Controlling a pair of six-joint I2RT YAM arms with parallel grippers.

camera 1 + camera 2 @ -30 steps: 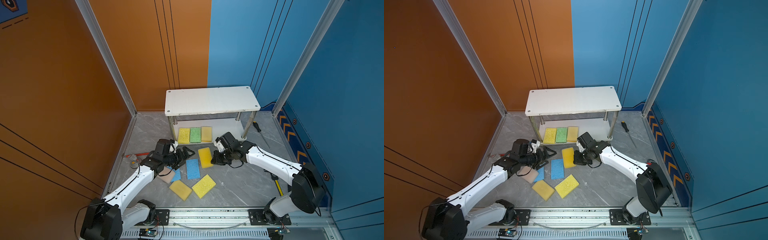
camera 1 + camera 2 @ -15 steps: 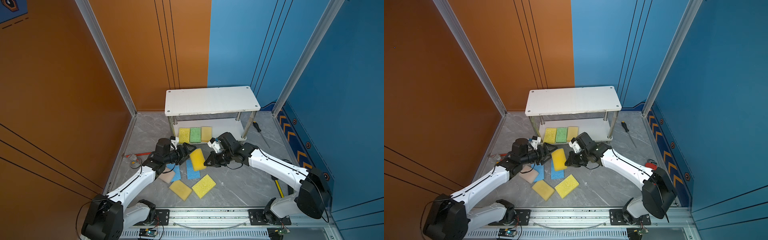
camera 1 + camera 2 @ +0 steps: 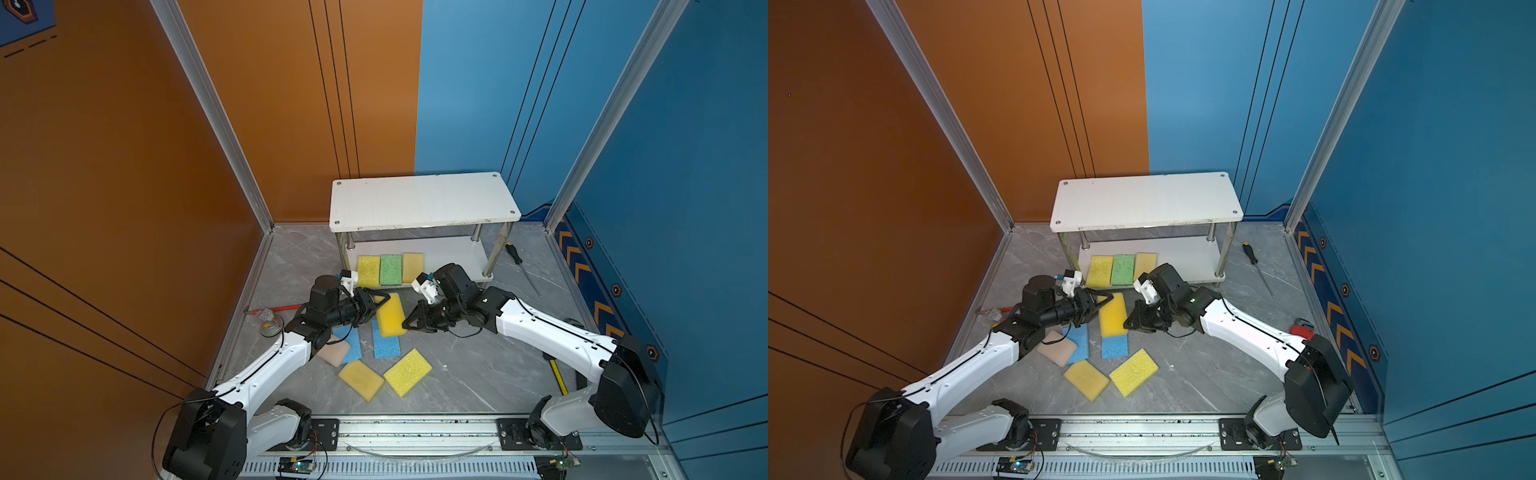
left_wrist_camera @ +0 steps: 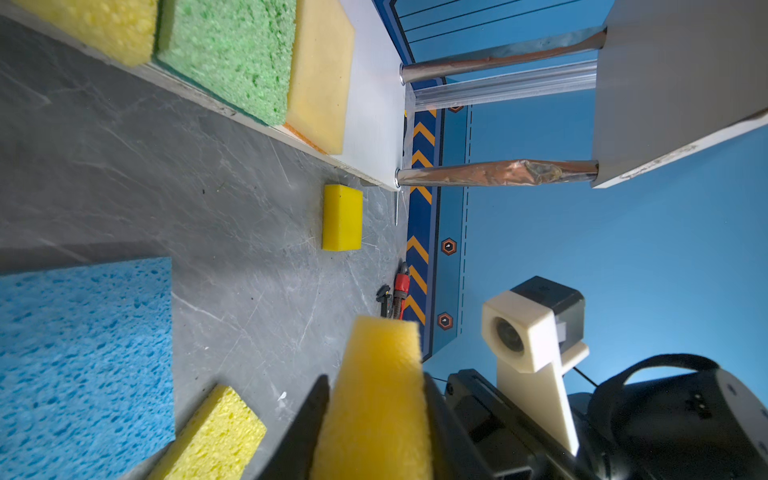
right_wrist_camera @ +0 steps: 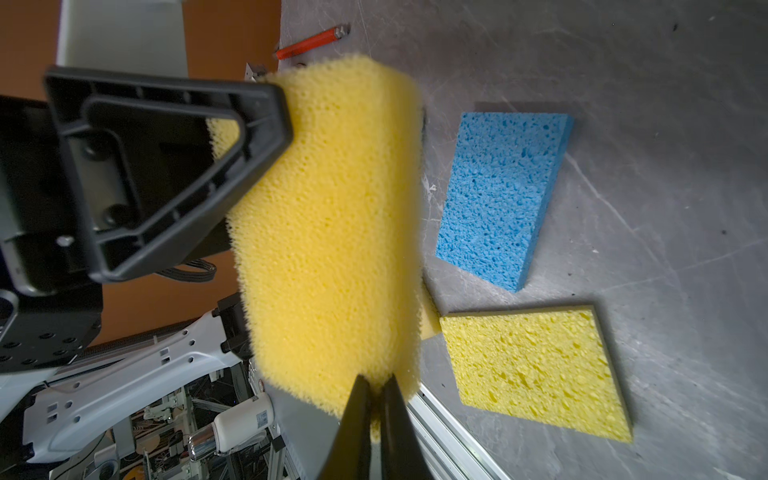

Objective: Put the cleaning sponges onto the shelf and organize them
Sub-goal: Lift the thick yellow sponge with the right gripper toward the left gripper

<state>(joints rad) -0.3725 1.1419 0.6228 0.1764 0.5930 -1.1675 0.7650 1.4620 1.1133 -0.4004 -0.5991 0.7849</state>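
Observation:
A yellow sponge (image 3: pixel 390 314) (image 3: pixel 1113 315) hangs above the floor between both arms. My right gripper (image 3: pixel 409 324) (image 5: pixel 376 380) is shut, pinching its near edge (image 5: pixel 332 232). My left gripper (image 3: pixel 376 305) (image 4: pixel 374 380) has its jaws pressed on the opposite end (image 4: pixel 374 415). The shelf (image 3: pixel 424 199) stands behind; its lower board (image 3: pixel 453 257) carries a yellow (image 3: pixel 368 271), a green (image 3: pixel 390 269) and a tan sponge (image 3: pixel 412 267) side by side. On the floor lie two blue sponges (image 3: pixel 385 343) (image 3: pixel 350 343), a whitish-pink one (image 3: pixel 333 353) and two yellow ones (image 3: pixel 360 379) (image 3: pixel 408 372).
A screwdriver (image 3: pixel 521 266) lies right of the shelf. A red tool (image 3: pixel 282 308) lies by the left wall and red pliers (image 3: pixel 1302 330) by the right wall. Another small yellow sponge (image 4: pixel 341 217) sits on the floor near a shelf post.
The right gripper lifted the yellow sponge off the floor and carried it left. The left gripper, wide open before, closed onto its other end.

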